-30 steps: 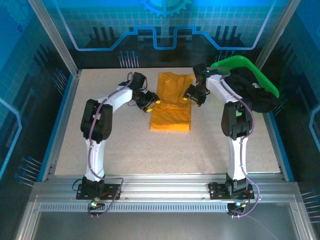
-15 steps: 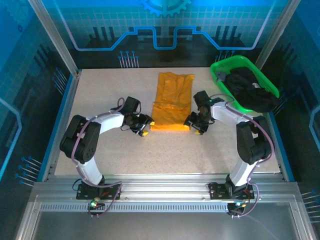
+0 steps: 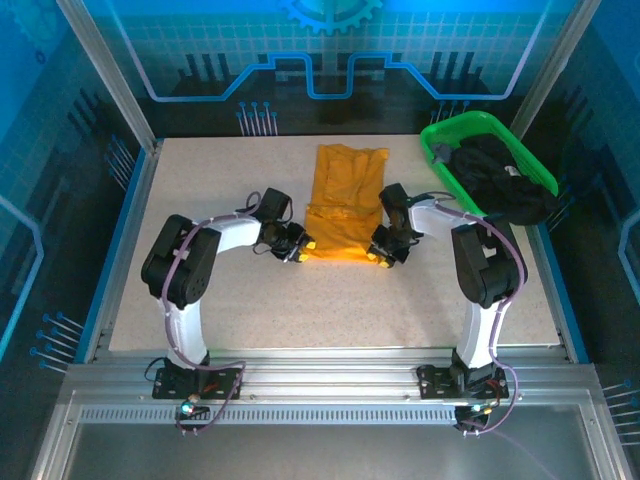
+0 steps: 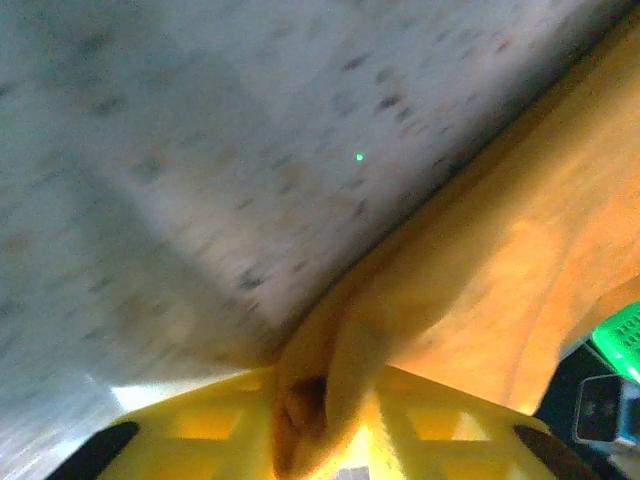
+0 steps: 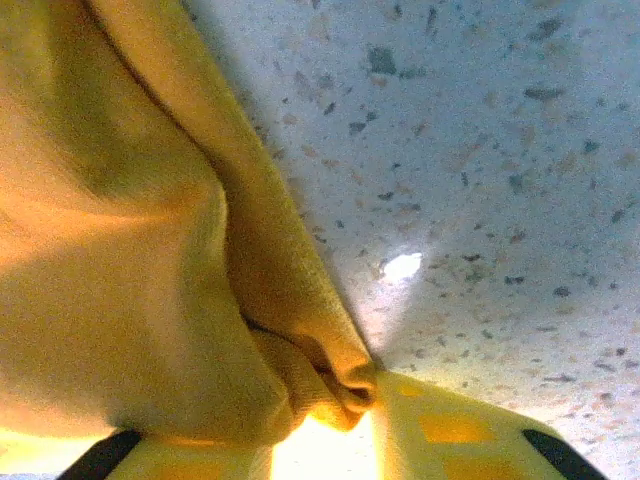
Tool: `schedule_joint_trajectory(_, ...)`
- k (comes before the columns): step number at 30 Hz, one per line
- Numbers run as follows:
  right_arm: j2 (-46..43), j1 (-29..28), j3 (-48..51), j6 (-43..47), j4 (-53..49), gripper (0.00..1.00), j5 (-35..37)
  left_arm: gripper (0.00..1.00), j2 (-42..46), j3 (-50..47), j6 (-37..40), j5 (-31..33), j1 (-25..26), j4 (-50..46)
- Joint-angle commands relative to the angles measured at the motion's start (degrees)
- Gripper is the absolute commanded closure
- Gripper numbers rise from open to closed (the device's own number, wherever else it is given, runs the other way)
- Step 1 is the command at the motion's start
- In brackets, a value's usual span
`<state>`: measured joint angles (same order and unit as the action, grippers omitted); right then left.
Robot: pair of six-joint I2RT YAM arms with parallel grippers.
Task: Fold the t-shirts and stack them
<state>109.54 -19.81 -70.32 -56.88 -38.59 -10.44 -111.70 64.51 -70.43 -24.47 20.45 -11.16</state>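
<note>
T-shirt (image 3: pixel 345 205), orange-yellow, folded: left pincer (image 3: pixel 303 247) and right pincer (image 3: pixel 378 251) clamp its near corners

Top view: bright, even, cool light with a blue cast from the enclosure panels. Sharp edge to edge. Faint, soft shadows on the table (image 3: pixel 260 300), close under whatever stands over it.

Left wrist view: heavily blurred and smeared, speckle of the tabletop streaked. Dim grey toward upper left. T-shirt (image 4: pixel 480 300) soft-edged, glowing warm. Tiny green dot of light near centre. Washed-out pale patch at lower left.

Right wrist view: sharper, speckle crisp, cloth weave readable. Small white glare spot on the tabletop. Blown-out yellow-white along the bottom edge. Dark shadow in the cloth folds.
</note>
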Motion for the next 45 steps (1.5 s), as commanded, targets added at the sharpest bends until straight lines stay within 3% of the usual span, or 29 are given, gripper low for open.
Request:
schedule_joint_trajectory(1,2.4,-0.7,-1.8,-0.7,5.6,0.89,-0.4,0.87,-2.2,3.5,0.9,2.0,0.6,5.4)
schedule_joint_trajectory(3,1.3,-0.5,-2.5,-0.7,5.2,1.0,0.4,0.96,-0.9,5.1,2.8,3.0,0.6,3.2)
schedule_joint_trajectory(5,-1.2,-0.2,-2.9,-0.7,4.5,1.0,1.7,1.0,1.0,6.0,3.8,3.2,0.6,1.7)
schedule_joint_trajectory(11,-9.2,4.0,-8.6,-0.6,1.3,1.0,0.0,1.0,6.0,14.9,5.7,3.2,-0.6,-2.3)
schedule_joint_trajectory(15,-9.5,7.0,-18.6,1.2,-3.1,1.0,-2.1,1.0,5.7,25.8,6.3,2.1,-1.7,-4.7)
schedule_joint_trajectory(19,-9.5,7.6,-22.9,2.4,-6.9,1.0,-3.3,1.0,5.9,30.0,6.4,0.9,-1.9,-7.1)
schedule_joint_trajectory(22,-10.7,7.1,-17.7,1.8,-5.6,1.0,-6.5,1.0,8.1,24.7,5.7,-1.0,-1.4,-6.6)
schedule_joint_trajectory(28,-19.0,2.8,2.2,-0.6,-0.4,1.0,-7.2,1.0,17.1,4.1,6.9,-5.1,0.1,-6.9)
schedule_joint_trajectory(37,-33.1,-10.2,31.3,-9.3,3.3,1.0,-4.3,1.0,31.4,-25.5,9.3,-6.1,6.3,-11.5)
schedule_joint_trajectory(41,-40.9,-14.4,35.4,-13.3,0.2,1.0,-2.9,1.0,38.2,-30.4,6.4,-5.0,9.5,-12.7)
schedule_joint_trajectory(45,-47.5,-15.7,32.3,-14.7,-6.7,1.0,-0.1,1.0,45.4,-27.9,5.4,-1.7,10.6,-16.6)
